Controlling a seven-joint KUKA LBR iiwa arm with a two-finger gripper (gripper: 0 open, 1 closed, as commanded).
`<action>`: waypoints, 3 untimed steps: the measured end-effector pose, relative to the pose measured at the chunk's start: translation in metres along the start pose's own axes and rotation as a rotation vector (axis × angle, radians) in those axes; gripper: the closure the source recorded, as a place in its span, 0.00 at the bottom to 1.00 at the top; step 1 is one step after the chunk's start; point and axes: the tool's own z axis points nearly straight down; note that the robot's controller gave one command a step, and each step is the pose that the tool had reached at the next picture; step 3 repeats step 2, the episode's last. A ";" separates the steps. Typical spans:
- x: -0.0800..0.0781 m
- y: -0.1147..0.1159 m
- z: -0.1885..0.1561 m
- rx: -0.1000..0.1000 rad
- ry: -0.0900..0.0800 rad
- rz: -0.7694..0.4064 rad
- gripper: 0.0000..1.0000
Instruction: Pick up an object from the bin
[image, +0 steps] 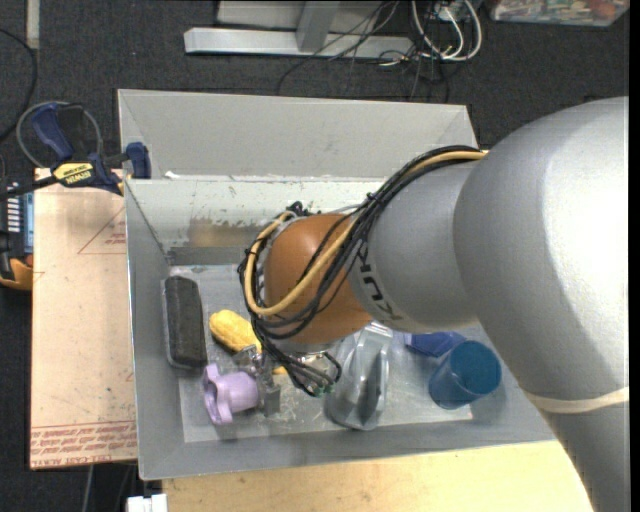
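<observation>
— Where is the robot's gripper (268, 390)?

— Down low in the grey bin (300, 135). It is near the front wall, a bit left of the middle.

— What is it next to?

— A small purple toy (226, 392). The toy lies on the bin floor at the front left. It is just beside the gripper, on the side away from the arm (520, 260). They may be touching, but I am not sure.

— Is the gripper open or closed?

— I can't tell. The orange cover (300, 270) and the black and yellow cables (262, 300) are in the way.

— Does it have the toy?

— I can't tell that either.

— What else is close by?

— A yellow thing (230, 328) sits just behind the purple toy. A dark grey block (185, 320) lies flat by the left wall. A clear cup (360, 390) is on the other side of the gripper, near it.

— Anything more?

— A blue cup (466, 374) at the right end of the bin, well apart from the gripper.
</observation>
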 end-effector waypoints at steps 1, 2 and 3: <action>0.000 0.000 0.000 0.000 0.000 0.000 1.00; 0.002 0.001 -0.022 0.000 0.005 0.001 1.00; 0.002 0.001 -0.022 0.000 0.005 0.001 1.00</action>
